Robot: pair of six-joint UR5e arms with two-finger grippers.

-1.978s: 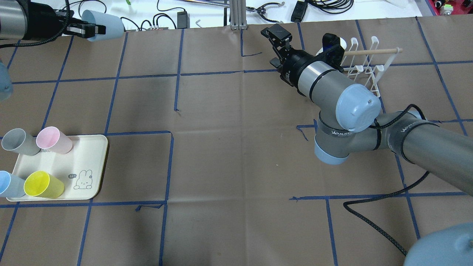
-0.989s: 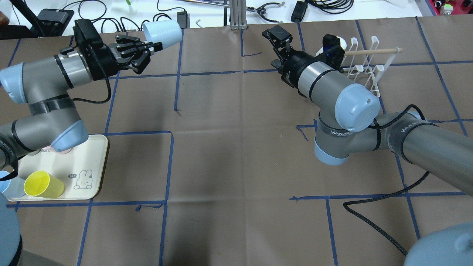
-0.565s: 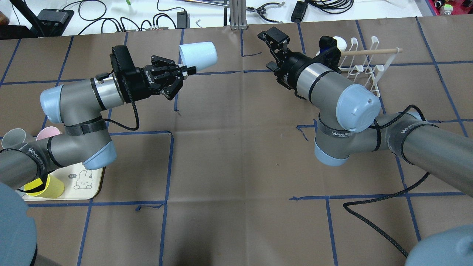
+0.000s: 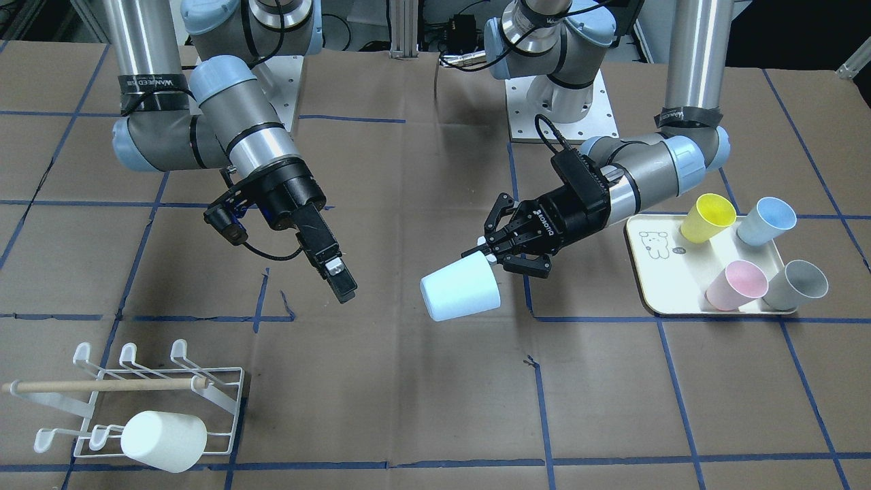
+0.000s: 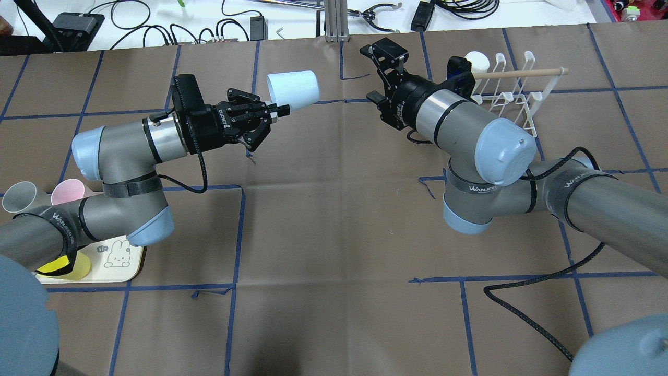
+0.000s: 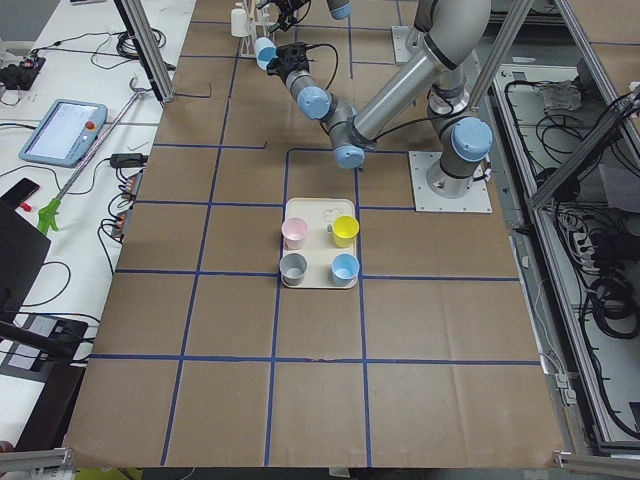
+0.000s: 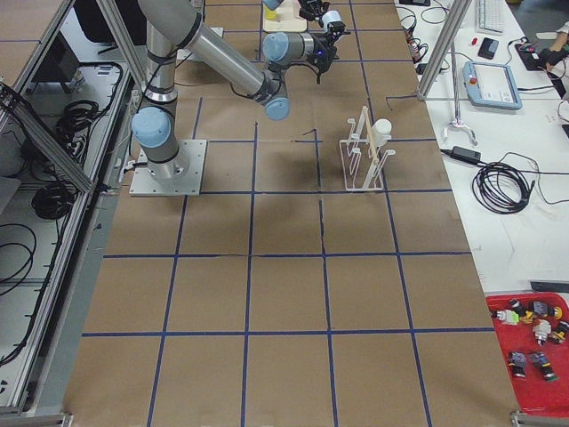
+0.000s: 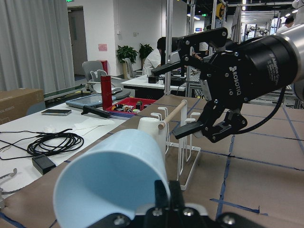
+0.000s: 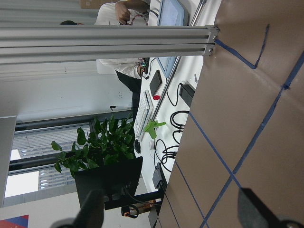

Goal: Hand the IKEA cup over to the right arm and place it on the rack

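- So, far left: the tray (image 5: 122, 269) is now mostly hidden under the left arm (image 5: 120, 151). Two seconds back, all four spare cups (image 4: 738, 282) on it were in plain sight from overhead.
- The left gripper (image 5: 282, 110) is pinching the cup (image 5: 294, 89) by its wall, with the cup on its side and up off the table (image 5: 334, 235). It was way out at the far-left corner two seconds ago and has swung in to the far middle.
- The gap between the cup and the right gripper (image 5: 368, 73) has shrunk a lot, but they're still apart, with no contact.
- That right gripper's fingers are spread wide with nothing in them. It's nudged a bit left and turned toward the cup.
- Far right, the rack (image 5: 522, 94) hasn't budged, and one white cup (image 5: 476, 59) already hangs on it.
- My read is that the handover is lined up but not done. The right arm (image 5: 469, 125) has to close on the cup's free end before the left lets go.
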